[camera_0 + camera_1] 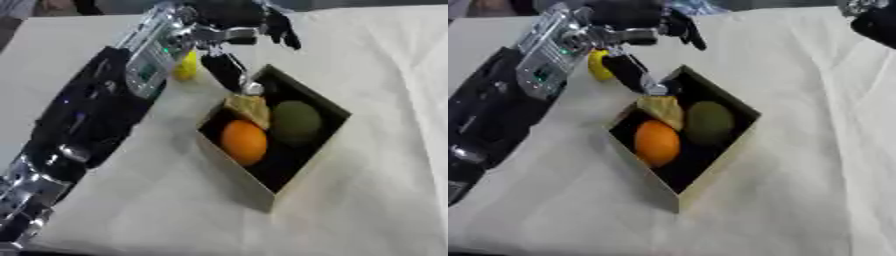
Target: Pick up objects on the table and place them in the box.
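Note:
An open box [302,170] with a dark inside sits mid-table, turned like a diamond. In it lie an orange [243,141], a dull green round fruit [296,121] and a tan crusty piece [248,108]. My left hand [229,35] hovers over the box's far corner with its fingers spread and nothing in it; one finger [229,71] points down beside the tan piece. A small yellow object [598,65] rests on the cloth just left of the box, partly behind my left wrist. A dark bit of my right arm [877,22] shows at the top right corner.
A white cloth [376,210] with folds covers the table. My left arm [87,115] stretches across the left side from the lower left corner. The cloth lies bare to the right of and in front of the box.

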Action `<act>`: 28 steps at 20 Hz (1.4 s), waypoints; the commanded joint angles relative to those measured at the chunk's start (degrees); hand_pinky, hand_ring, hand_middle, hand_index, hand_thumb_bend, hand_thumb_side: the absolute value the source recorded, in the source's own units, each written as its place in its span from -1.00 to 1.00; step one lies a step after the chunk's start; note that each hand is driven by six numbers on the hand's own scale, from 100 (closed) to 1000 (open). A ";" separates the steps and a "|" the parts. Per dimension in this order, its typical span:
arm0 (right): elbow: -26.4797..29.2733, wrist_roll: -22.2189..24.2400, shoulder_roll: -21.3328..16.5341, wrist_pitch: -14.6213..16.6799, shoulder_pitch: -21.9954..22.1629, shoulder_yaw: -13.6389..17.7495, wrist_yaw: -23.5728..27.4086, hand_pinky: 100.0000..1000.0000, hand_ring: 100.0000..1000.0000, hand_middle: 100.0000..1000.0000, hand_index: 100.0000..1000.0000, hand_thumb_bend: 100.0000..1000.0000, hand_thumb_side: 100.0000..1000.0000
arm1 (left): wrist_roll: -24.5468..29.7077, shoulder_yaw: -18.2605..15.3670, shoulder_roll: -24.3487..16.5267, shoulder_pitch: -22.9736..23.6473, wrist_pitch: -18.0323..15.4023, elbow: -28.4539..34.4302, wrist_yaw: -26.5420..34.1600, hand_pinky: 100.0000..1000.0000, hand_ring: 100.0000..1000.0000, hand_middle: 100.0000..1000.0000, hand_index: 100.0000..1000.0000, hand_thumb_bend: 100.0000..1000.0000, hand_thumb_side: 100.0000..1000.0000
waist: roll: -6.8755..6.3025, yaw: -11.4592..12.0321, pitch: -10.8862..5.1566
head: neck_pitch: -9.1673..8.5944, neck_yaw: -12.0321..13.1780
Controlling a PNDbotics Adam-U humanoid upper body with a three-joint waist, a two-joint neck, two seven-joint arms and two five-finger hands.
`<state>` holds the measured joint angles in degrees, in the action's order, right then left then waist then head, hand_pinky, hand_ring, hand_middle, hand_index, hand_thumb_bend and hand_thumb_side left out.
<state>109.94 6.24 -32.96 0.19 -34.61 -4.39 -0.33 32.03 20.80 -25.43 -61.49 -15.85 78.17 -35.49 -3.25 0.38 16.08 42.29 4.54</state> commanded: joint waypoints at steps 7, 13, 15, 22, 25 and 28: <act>1.44 -0.38 -1.39 -0.05 -0.62 0.85 -0.08 0.82 0.81 0.30 0.48 -1.00 -0.29 | -3.35 -6.99 -11.52 -3.12 1.53 -19.13 -6.75 0.62 0.58 0.51 0.76 -0.22 -0.23 | 0.24 0.38 -1.15 | -0.71 -0.32; 1.46 -0.49 -1.36 -0.09 -0.64 0.93 0.00 0.82 0.81 0.30 0.47 -1.00 -0.28 | -4.65 -9.85 -11.32 -5.17 0.48 -30.00 -11.73 0.62 0.59 0.51 0.78 -0.10 -0.11 | 0.25 0.28 -0.94 | -1.15 0.33; 1.48 -0.51 -1.32 -0.11 -0.68 0.93 0.05 0.82 0.81 0.30 0.47 -1.00 -0.28 | -4.84 -10.45 -10.81 -5.75 0.72 -33.33 -13.34 0.62 0.59 0.50 0.78 -0.02 -0.05 | 0.23 0.19 -0.88 | -1.29 0.53; 1.63 -0.96 -1.12 -0.32 -0.58 1.15 0.24 0.82 0.80 0.29 0.47 -1.00 -0.28 | -5.54 -12.46 -9.30 -7.27 1.32 -42.69 -17.57 0.61 0.58 0.46 0.74 0.08 0.05 | 0.23 -0.11 -0.60 | -1.61 1.08; 1.70 -1.10 -1.05 -0.36 -0.58 1.20 0.30 0.82 0.80 0.29 0.46 -1.00 -0.28 | -6.29 -13.69 -8.97 -7.63 2.80 -45.48 -18.88 0.62 0.58 0.45 0.72 0.16 0.09 | 0.25 -0.16 -0.48 | -1.72 1.25; 1.72 -1.26 -1.06 -0.37 -0.51 1.32 0.26 0.82 0.80 0.29 0.46 -1.00 -0.28 | -7.38 -14.55 -8.95 -7.70 4.50 -47.32 -20.47 0.62 0.58 0.46 0.72 0.20 0.12 | 0.28 -0.19 -0.36 | -1.79 1.43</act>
<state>110.44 5.27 -33.03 -0.25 -34.30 -3.85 -0.32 25.12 7.10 -33.22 -67.68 -12.06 31.05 -55.29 -3.07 0.25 16.73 41.22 5.76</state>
